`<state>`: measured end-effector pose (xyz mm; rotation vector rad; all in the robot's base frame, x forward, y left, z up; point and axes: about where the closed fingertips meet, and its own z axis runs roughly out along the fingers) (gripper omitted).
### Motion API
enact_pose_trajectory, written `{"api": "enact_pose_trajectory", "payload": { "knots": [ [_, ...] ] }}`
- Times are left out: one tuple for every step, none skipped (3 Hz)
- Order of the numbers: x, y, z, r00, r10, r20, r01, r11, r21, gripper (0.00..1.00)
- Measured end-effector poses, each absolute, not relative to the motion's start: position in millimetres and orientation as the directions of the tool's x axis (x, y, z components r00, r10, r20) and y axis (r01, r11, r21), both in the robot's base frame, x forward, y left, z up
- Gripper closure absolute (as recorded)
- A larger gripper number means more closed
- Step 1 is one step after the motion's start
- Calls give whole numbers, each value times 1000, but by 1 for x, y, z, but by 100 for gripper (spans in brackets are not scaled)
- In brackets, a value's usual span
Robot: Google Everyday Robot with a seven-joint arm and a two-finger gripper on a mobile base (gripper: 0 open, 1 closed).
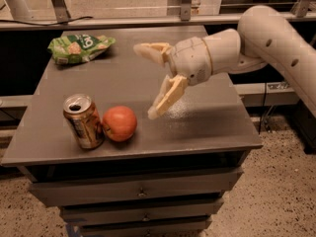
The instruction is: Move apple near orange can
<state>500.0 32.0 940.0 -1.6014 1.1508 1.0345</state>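
Observation:
The red-orange apple [119, 123] rests on the grey cabinet top [207, 127] near its front left, touching or almost touching the golden-orange can [83, 121], which stands upright just left of it. My gripper [144, 81] is open and empty, raised above the top, up and to the right of the apple, with its cream fingers [168, 97] spread wide. The white arm reaches in from the right.
A green snack bag [80, 47] lies at the back left of the top. The cabinet has drawers [140, 191] below its front edge. A rail and metal posts [185, 1] run behind it. Speckled floor lies to the right.

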Motion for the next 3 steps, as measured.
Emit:
{"api": "enact_pose_trajectory", "payload": {
  "knots": [
    [516,-6,980,292,-218,-931,-953,-149,-264,0],
    [530,-53,1009,329,-229,-916,-943,-124,-308,0],
    [534,-66,1031,367,-223,-903,-930,-100,-354,0]
  ]
}}
